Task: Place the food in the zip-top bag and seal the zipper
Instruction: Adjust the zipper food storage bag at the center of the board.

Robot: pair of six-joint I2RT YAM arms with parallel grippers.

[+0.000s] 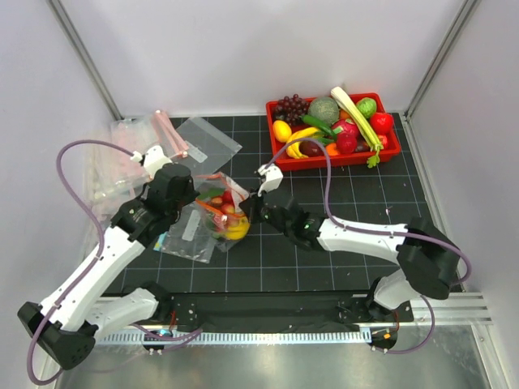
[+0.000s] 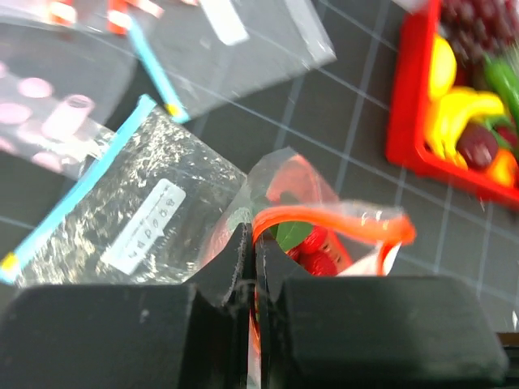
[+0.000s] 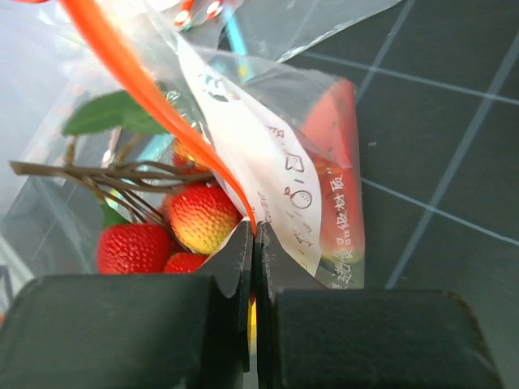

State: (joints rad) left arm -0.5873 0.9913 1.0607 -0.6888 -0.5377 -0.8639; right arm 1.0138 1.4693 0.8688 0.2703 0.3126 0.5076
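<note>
The zip-top bag (image 1: 217,212) stands on the mat between my grippers, with its mouth held up. Inside it I see yellow bananas, red lychees (image 3: 203,217), green leaves and a red watermelon wedge (image 3: 336,154). My left gripper (image 1: 198,199) is shut on the left end of the red-orange zipper (image 2: 340,223); its jaws close at the strip (image 2: 253,243). My right gripper (image 1: 250,209) is shut on the zipper's right end (image 3: 255,237). The zipper (image 3: 134,69) bows apart between the two grips, so the mouth gapes.
A red tray (image 1: 340,163) of toy produce stands at the back right, including grapes, bananas and a celery stalk; it also shows in the left wrist view (image 2: 409,97). Several spare clear bags (image 1: 130,154) lie at the back left. A blue-strip bag (image 2: 97,203) lies beside the held bag.
</note>
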